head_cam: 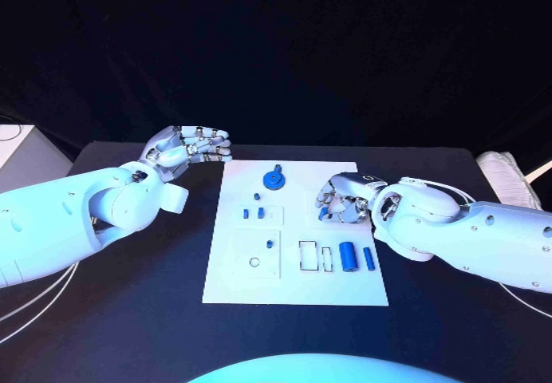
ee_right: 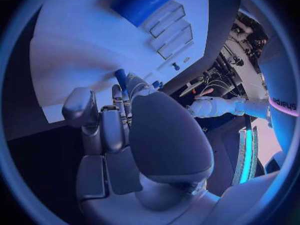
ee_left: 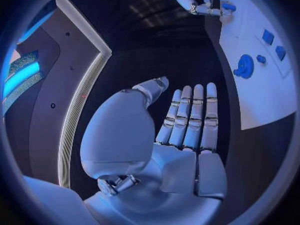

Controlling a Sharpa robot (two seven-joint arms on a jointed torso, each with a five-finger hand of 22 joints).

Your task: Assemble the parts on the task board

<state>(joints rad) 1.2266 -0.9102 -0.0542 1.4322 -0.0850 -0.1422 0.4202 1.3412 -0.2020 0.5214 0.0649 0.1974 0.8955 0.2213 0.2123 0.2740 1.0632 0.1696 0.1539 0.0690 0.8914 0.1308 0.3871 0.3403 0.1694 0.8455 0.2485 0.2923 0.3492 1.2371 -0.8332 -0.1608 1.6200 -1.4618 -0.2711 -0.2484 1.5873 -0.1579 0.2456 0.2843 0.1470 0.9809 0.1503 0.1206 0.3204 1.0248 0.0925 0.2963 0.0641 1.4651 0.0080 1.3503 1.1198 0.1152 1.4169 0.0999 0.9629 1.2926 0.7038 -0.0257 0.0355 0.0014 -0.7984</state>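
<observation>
- The right hand (head_cam: 345, 199) hovers over the task board's (head_cam: 345, 295) right half, fingers curled around a small blue part (ee_right: 120, 78); that smooth piece could slip out if the pinch loosens.
- Nearest on the white plate, at about five o'clock, two glossy blue cylinders (head_cam: 359, 258) lie beside rectangular slots (head_cam: 309, 255); a careless descent could roll them.
- Farther, at twelve o'clock, sits a round blue disc (head_cam: 274, 179).
- The left hand (head_cam: 190, 145) waits off the far left corner, fingers straight, holding nothing.
</observation>
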